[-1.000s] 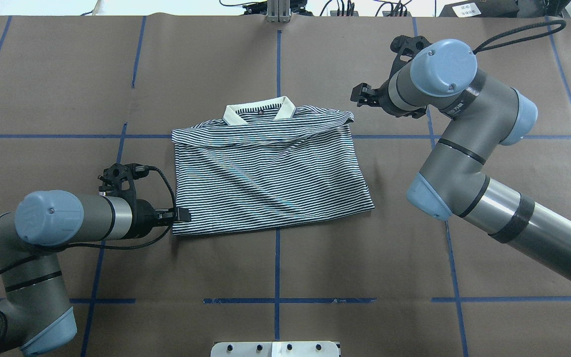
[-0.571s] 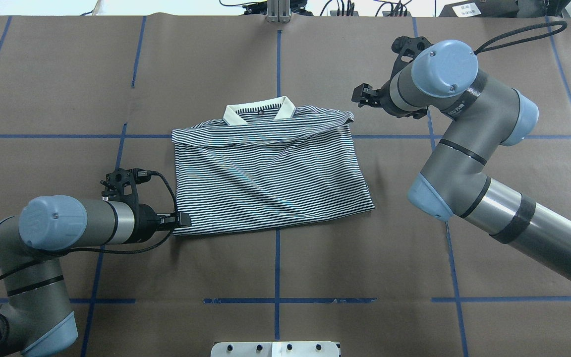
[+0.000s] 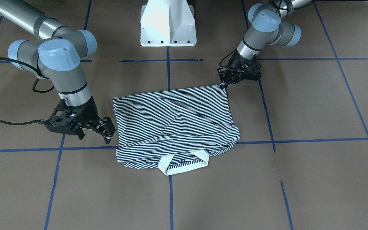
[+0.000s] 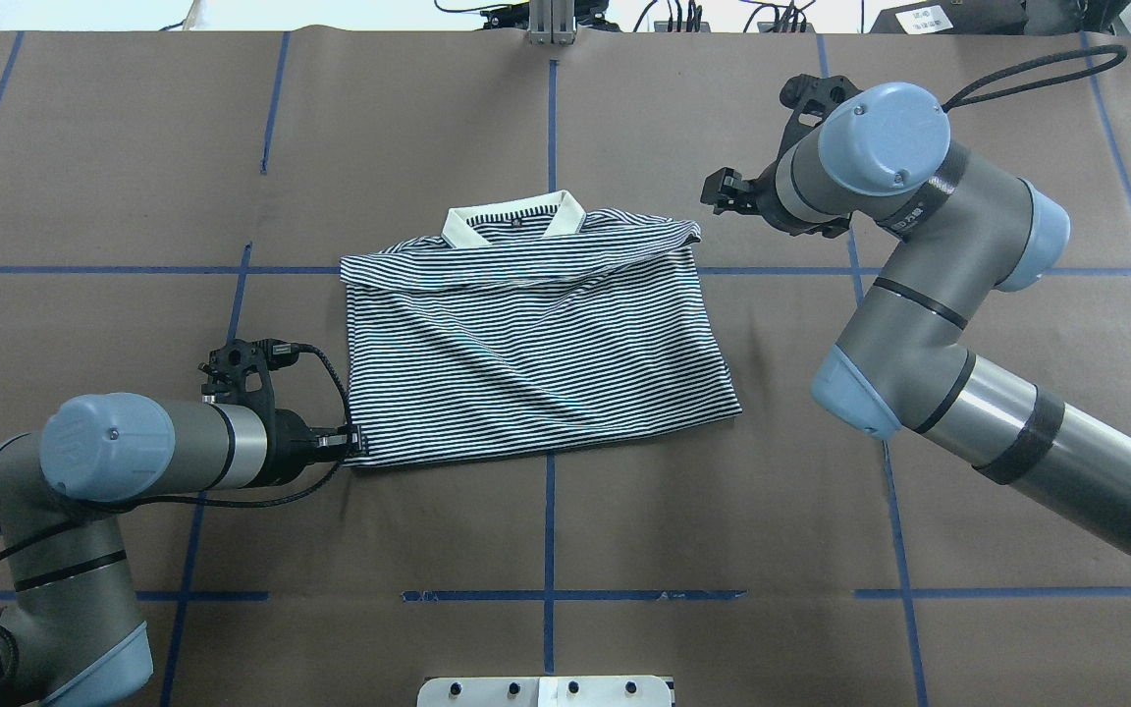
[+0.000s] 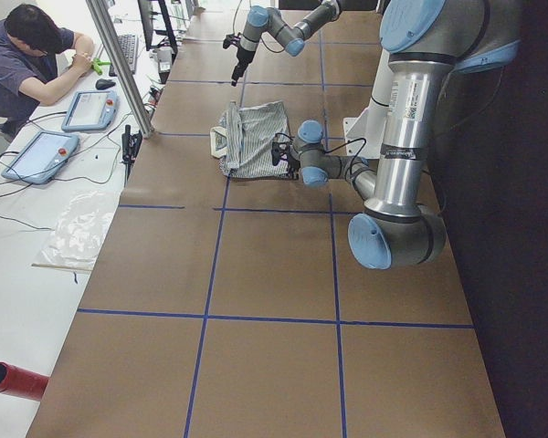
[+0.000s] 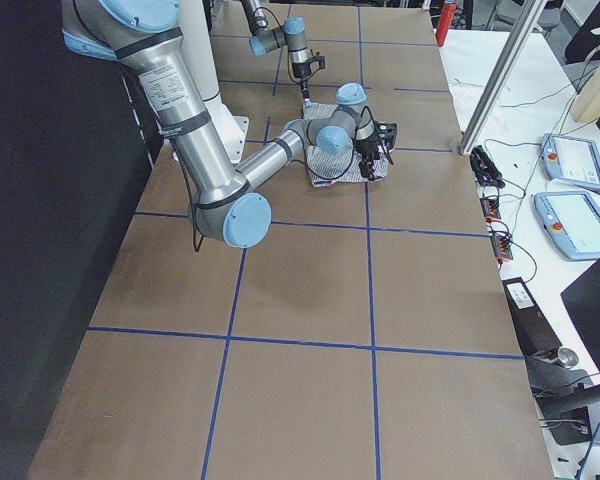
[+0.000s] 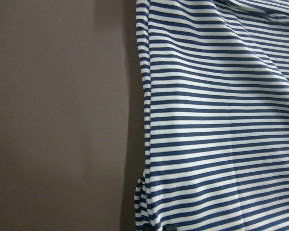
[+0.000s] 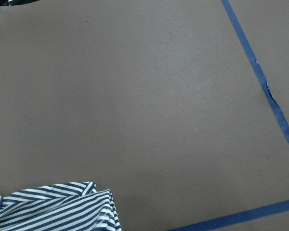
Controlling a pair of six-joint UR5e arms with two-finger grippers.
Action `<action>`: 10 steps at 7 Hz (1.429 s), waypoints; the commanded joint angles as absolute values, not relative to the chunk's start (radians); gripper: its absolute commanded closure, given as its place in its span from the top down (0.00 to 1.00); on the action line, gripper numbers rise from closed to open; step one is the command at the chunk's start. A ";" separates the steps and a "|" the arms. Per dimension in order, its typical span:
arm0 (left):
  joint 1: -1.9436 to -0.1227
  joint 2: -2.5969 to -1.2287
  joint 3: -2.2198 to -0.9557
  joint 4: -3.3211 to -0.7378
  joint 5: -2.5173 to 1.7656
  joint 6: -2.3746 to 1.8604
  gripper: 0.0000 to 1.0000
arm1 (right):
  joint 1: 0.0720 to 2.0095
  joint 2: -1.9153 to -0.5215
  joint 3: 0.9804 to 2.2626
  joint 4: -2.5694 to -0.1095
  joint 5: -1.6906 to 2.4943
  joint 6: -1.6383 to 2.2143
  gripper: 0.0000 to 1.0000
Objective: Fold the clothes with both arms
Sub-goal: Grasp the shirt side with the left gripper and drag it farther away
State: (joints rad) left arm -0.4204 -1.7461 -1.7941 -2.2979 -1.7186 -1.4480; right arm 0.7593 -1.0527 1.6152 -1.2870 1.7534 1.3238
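Observation:
The striped polo shirt [image 4: 536, 344] lies folded flat at mid-table, white collar [image 4: 514, 222] on the far side; it also shows in the front view [image 3: 174, 121]. My left gripper [image 4: 354, 439] is low at the shirt's near-left corner and is nearly closed, its tip touching the corner [image 3: 223, 83]. The left wrist view shows the shirt's left edge [image 7: 216, 120]. My right gripper [image 4: 720, 192] is open and empty, just off the far-right shoulder, apart from the cloth [image 3: 109, 131]. The right wrist view catches only that shoulder [image 8: 58, 207].
The table is covered in brown paper with blue tape lines [image 4: 550, 595]. The white pedestal base [image 3: 168, 25] stands at the robot's side. An operator [image 5: 32, 46] sits with tablets at a side bench beyond the far edge.
My left gripper has lowered a little at the shirt's near-left corner. My right gripper has drifted slightly away. The shirt has not moved.

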 commanded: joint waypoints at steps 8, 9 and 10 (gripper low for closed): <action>-0.711 -1.829 -1.619 -2.249 -1.712 -1.071 0.00 | 0.755 -1.057 1.614 -1.285 1.752 1.335 1.00; -0.782 -1.962 -1.450 -2.249 -1.710 -1.033 0.00 | 0.755 -1.057 1.614 -1.285 1.752 1.335 1.00; -0.837 -2.131 -1.240 -2.259 -1.707 -1.007 0.00 | 0.755 -1.055 1.614 -1.285 1.752 1.336 1.00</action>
